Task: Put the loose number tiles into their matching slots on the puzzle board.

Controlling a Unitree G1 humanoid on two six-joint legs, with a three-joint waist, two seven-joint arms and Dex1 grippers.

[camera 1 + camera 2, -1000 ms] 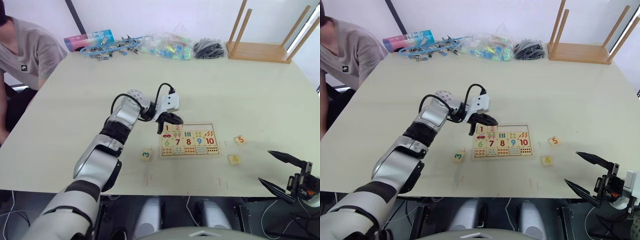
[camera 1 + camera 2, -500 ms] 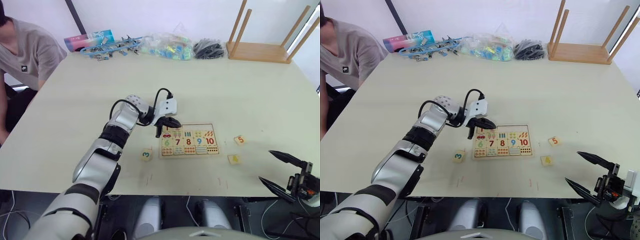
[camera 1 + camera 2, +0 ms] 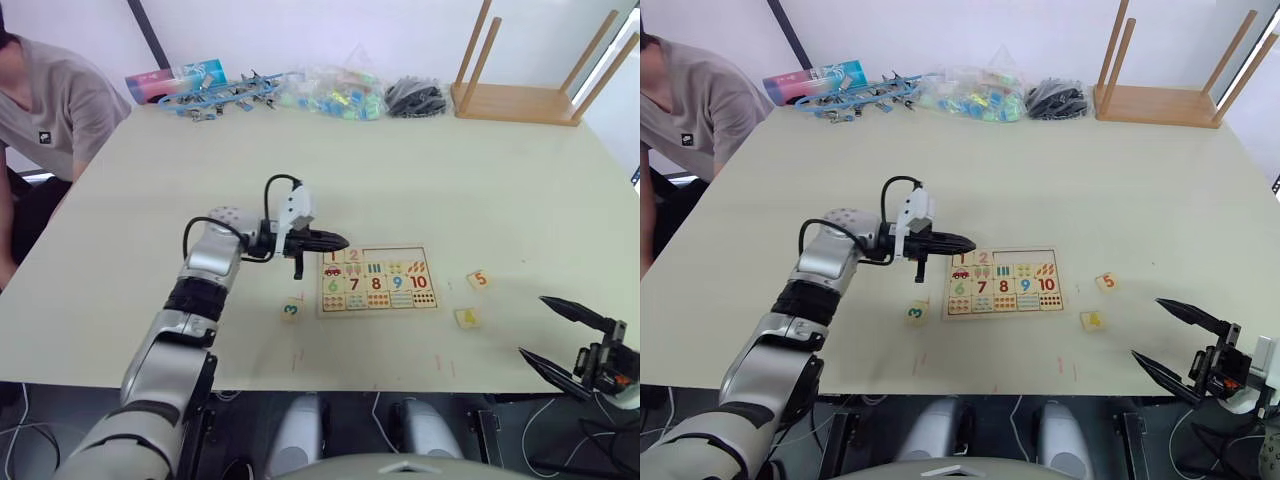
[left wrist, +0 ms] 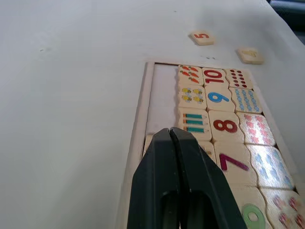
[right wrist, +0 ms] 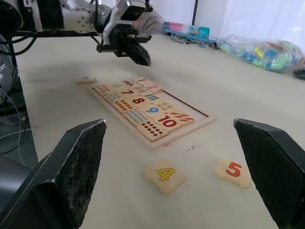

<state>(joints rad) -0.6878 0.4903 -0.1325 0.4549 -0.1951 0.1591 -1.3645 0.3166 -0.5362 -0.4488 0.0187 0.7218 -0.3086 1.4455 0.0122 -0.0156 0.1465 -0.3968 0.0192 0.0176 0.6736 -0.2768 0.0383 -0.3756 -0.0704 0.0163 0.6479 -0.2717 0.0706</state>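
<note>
Person in grey shirt [image 3: 45, 100] at worktop's [image 3: 500, 180] far left edge. Left end effector [image 3: 335, 241] clenched, fingers pressed together, empty, hovering at the puzzle board's [image 3: 378, 280] upper left corner, over the top row. Tile 3 [image 3: 291, 311] lies loose on worktop just left of board's lower left corner. Board sits mid-worktop; tiles 1 [image 3: 333, 257] and 2 [image 3: 353, 256] seated at left end of top row, the remaining three slots [image 4: 161, 98] of that row bare pale wood. Rows below filled with picture tiles and 6–10. Tile 5 [image 3: 479, 280] loose, right of board; tile 4 [image 3: 466, 318] loose, near 5, closer to the front edge. Right end effector [image 3: 565, 338] released, fingers spread wide, empty, over the worktop's front right part, well apart from tiles. Upturned wooden stool [image 3: 530, 70] at far right back; bags of clutter [image 3: 335, 92] along back edge.
</note>
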